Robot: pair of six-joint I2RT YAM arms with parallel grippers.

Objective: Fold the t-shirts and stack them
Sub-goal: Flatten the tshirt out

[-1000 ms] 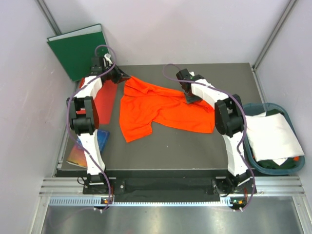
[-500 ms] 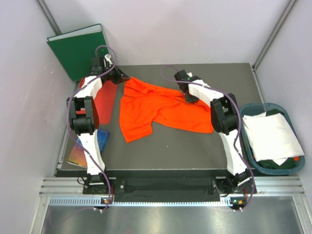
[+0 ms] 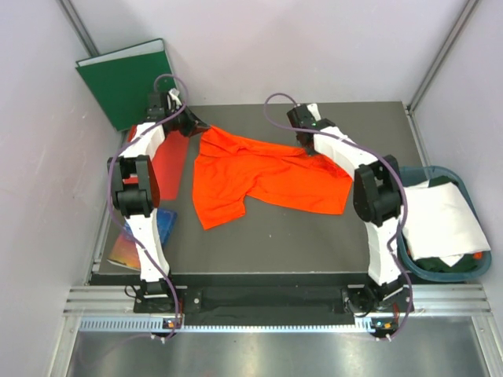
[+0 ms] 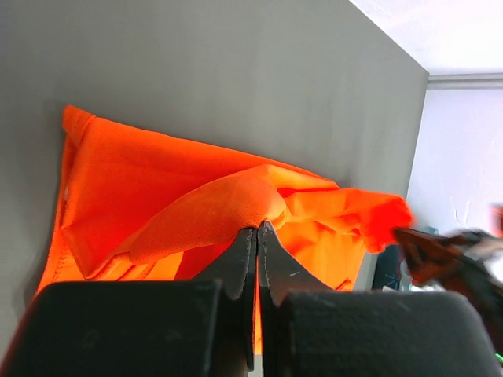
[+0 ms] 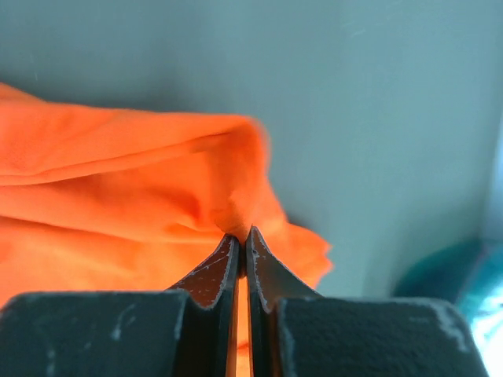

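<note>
Over the last second the right gripper (image 5: 243, 234), clenched on a pinch of the orange t-shirt (image 3: 259, 177), had lifted the cloth's far edge a little. The left gripper (image 4: 257, 229) stayed clamped on the far left corner, so the shirt was probably being lifted by its far edge before any fold. The orange knit looked thin, limp and rumpled, and the white t-shirt (image 3: 440, 216) lay draped over the teal basket (image 3: 409, 263) at the right.

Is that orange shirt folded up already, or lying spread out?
Spread out, not folded: the orange t-shirt lies rumpled across the table, the left claw and right claw pinching its far edge.
</note>
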